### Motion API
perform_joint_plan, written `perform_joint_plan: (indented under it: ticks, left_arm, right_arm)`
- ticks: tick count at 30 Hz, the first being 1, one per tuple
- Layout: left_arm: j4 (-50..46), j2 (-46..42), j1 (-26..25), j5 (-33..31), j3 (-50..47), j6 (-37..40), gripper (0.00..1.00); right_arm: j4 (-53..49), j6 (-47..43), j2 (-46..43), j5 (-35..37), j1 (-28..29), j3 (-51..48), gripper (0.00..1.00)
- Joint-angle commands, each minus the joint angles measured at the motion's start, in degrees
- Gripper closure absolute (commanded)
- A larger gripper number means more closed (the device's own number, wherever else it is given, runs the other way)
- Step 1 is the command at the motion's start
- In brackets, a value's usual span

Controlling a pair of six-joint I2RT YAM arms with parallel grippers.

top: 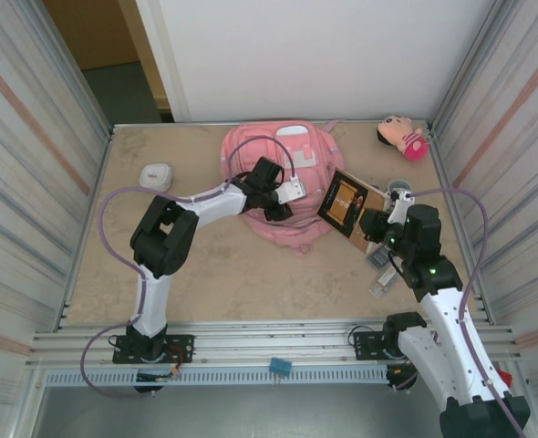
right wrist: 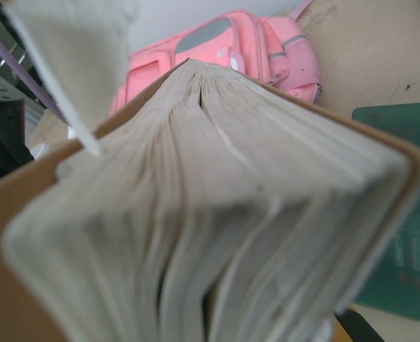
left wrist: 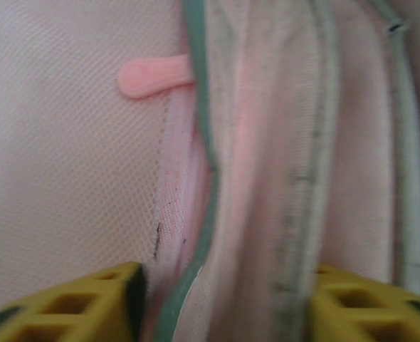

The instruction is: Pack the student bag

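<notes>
The table [top: 223, 274] has a pale beige, mottled top. The student bag [top: 283, 146] lies on it at far centre. A small white rounded object [top: 157, 175] sits at the far left and a pink plush doll [top: 402, 137] in the far right corner. A small round container [top: 399, 188] stands just right of the bag. A flat dark green item [right wrist: 399, 235] lies on the right side.

Print on the book cover [top: 346, 203] is unreadably small.
</notes>
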Motion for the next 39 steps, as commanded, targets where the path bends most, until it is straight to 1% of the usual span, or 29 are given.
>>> perform_joint_plan:
  ticks: [1,2,5,11,14,18,21,26,27,29,31,32,33,35,37,39]
  left_arm:
    - [-0.09,-2.6,0.64,-2.69,-2.01,-0.38,0.81]
    - [0.09,-4.61,0.27,-2.86,-3.77,-0.88,0.9]
    - [0.65,-10.67,-0.71,-4.82,-8.89,-5.96,1.0]
    - [-2.2,-21.41,-1.68,-4.62,-18.37,-20.87,1.0]
    - [-2.26,-26.23,-1.85,-4.93,-24.1,-26.8,1.0]
    - [-1.32,-31.22,-2.25,-5.2,-30.66,-29.91,1.0]
    - [-3.21,-34.34,-2.25,-5.81,-33.38,-31.67,1.0]
    - [-5.91,-40.7,-2.17,-9.81,-37.61,-31.51,0.99]
    - [-5.98,-41.79,-2.1,-10.35,-38.26,-31.58,0.96]
    - [-6.34,-44.18,-2.08,-10.9,-38.89,-31.37,0.82]
    - [-7.01,-46.73,-2.33,-8.26,-38.55,-30.25,0.57]
    - [-7.45,-47.76,-2.68,-6.99,-38.25,-29.37,0.47]
    - [-7.91,-48.7,-3.56,-6.27,-37.76,-28.32,0.41]
    - [-9.38,-49.84,-5.96,-8.4,-36.87,-26.03,0.33]
    - [-11.95,-49.37,-8.45,-13.06,-35.81,-23.97,0.29]
    - [-14.39,-47.69,-9.28,-18.03,-34.77,-23.64,0.26]
  right_arm:
    - [2.91,-0.41,-1.3,-1.27,-0.41,3.48,1.0]
    - [2.89,-0.37,-1.47,-1.05,-0.43,3.43,1.0]
    - [3.09,-0.26,-1.65,-1.2,-0.59,3.4,1.0]
    - [3.59,1.12,-1.13,-4.66,-1.79,4.45,1.0]
    - [3.72,1.61,-1.33,-6.28,-1.92,4.99,1.0]
    - [4.03,2.25,-1.67,-7.97,-2.05,5.16,1.0]
    - [4.1,2.8,-1.84,-8.85,-2.01,5.15,1.0]
    - [3.97,3.11,-2.82,-9.84,-2.02,4.76,1.0]
    - [4.1,3.07,-2.85,-9.92,-1.93,4.62,1.0]
    - [4.23,3.46,-3.15,-9.86,-1.97,4.46,1.0]
    - [4.25,4.0,-3.4,-9.59,-2.0,4.54,1.0]
    - [4.27,4.18,-3.59,-9.49,-1.93,4.53,1.0]
    - [4.33,4.5,-3.93,-9.35,-1.97,4.55,1.0]
    - [4.51,5.07,-4.54,-9.31,-1.99,4.38,1.0]
    - [4.52,5.48,-4.99,-9.57,-1.99,4.13,1.0]
    - [4.26,5.72,-5.32,-9.84,-1.93,3.82,1.0]
